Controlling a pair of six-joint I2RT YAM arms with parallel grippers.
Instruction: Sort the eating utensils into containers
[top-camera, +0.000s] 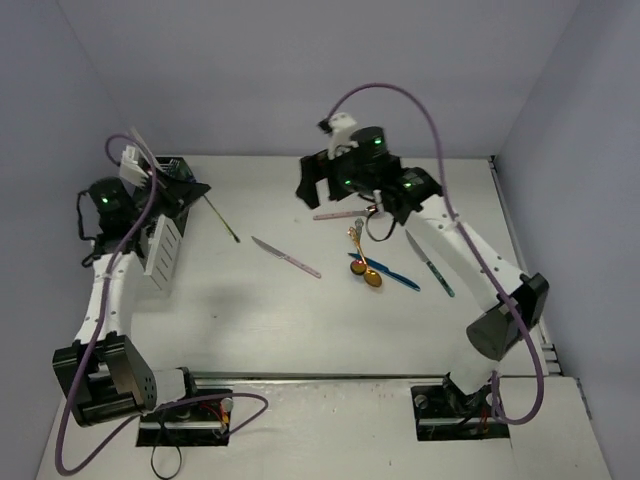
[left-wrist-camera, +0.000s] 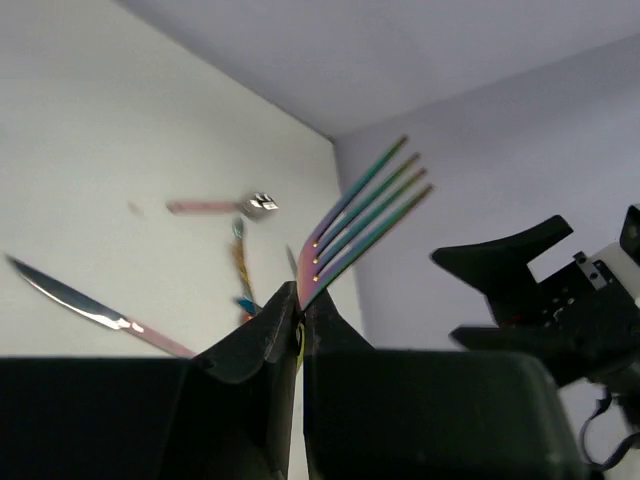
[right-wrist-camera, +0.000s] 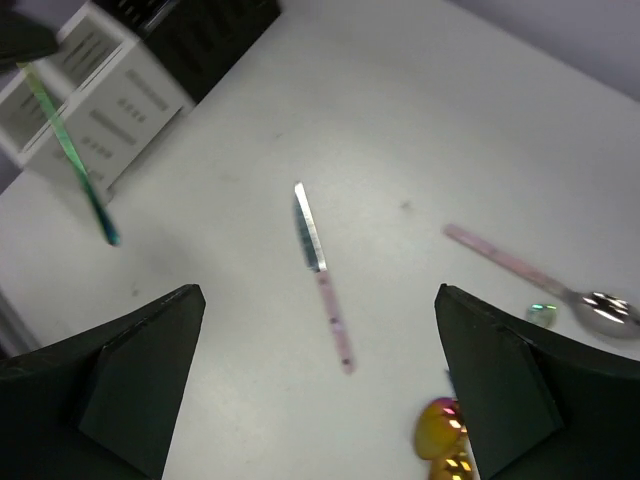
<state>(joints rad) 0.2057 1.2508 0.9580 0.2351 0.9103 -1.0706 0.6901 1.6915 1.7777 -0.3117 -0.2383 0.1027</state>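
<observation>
My left gripper (left-wrist-camera: 300, 300) is clamped on the iridescent fork (left-wrist-camera: 365, 215) just below its tines, handle slanting down near the white caddy (top-camera: 163, 250) at the table's (top-camera: 300, 320) left edge. I'd guess that suits a handle-first drop. The right gripper (right-wrist-camera: 318, 300) hangs wide open over the pink-handled knife (right-wrist-camera: 320, 265). The black caddy (right-wrist-camera: 200, 30) is cut off, so I can't see its slots.

White table (top-camera: 300, 330), pale lavender walls (top-camera: 250, 70) (enclosing it on three sides)

Front tabletop (top-camera: 300, 330) is wide open; pink-handled knife (top-camera: 287, 257) lies mid-way, cutlery pile (top-camera: 372, 272) clutters right, white caddy (top-camera: 163, 250) and black caddy (top-camera: 185, 178) block left.
</observation>
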